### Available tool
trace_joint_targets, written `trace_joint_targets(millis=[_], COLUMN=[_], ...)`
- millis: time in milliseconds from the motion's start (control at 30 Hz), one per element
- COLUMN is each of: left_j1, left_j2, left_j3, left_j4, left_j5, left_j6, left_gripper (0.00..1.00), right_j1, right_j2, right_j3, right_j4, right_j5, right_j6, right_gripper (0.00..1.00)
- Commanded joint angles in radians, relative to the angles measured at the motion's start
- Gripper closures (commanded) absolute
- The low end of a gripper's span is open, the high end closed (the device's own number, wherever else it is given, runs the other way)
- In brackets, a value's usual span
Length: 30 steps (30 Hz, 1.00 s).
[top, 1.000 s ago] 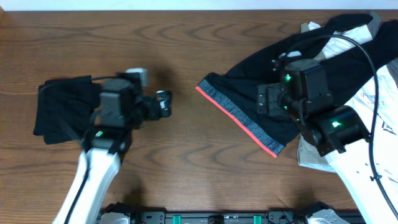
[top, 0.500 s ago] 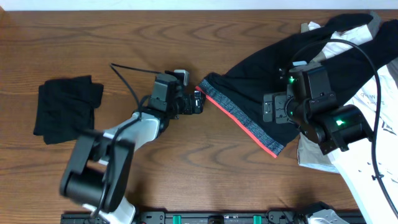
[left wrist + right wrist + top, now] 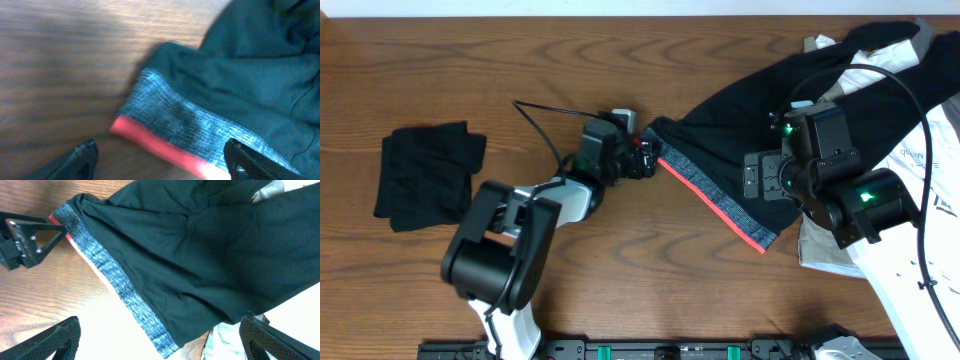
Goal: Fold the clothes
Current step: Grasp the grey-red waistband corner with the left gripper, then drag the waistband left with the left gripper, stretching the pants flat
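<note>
I see one dark bundle (image 3: 425, 175) folded; the red-banded black garment (image 3: 720, 120) awaits folding. Both jaws gape wide, apparently empty.

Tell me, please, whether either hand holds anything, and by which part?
Nothing is held: the left hand is open at the black garment's waistband, the right hand open above it.

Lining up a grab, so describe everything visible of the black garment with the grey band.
The black garment is smooth cloth, rumpled, unfolded on the right of the table. A grey band edged in red runs diagonally along its lower edge. Its far end overlaps white clothes. The open left pincer brackets the band's corner.
</note>
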Motion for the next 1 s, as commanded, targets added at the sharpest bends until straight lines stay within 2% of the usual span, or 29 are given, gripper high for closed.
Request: trace_joint_targets(millis=[0,167,300,333,367,567,700,967], left_j1=[-0.021,-0.024,-0.023,-0.023,-0.023,-0.018,0.014,0.188], left_j2=[0.068,0.086,0.085,0.085,0.085,0.074,-0.009,-0.232], left_j3=[-0.008,-0.008,-0.008,-0.008,-0.008,-0.008,-0.008,-0.008], left_j4=[0.029,0.068,0.072,0.072,0.074,0.077,0.047,-0.020], left_j5=[0.010,-0.001,-0.040,-0.040,-0.040,-0.039,-0.040,-0.077], left_j6=[-0.007,-0.006,-0.006,-0.006,-0.006,-0.006,-0.007,0.035], left_gripper=[0.20,0.34,0.75,0.92,0.94,0.94,0.94,0.94], right_j1=[-0.006,-0.006,-0.006,-0.006,-0.006,-0.006,-0.006,-0.006], right_j2=[-0.005,-0.005,-0.005,-0.005,-0.005,-0.005,-0.005,-0.005], right_j3=[0.006,0.006,0.006,0.006,0.006,0.006,0.006,0.006], right_j4=[-0.008,-0.015,-0.016,-0.016,-0.017,-0.017,-0.018,-0.017], right_j5=[0.011,0.011,0.011,0.011,0.011,0.011,0.011,0.011], right_j6=[0.019,0.019,0.019,0.019,0.019,0.018,0.019,0.019], right_gripper=[0.01,0.01,0.01,0.01,0.01,0.01,0.01,0.01])
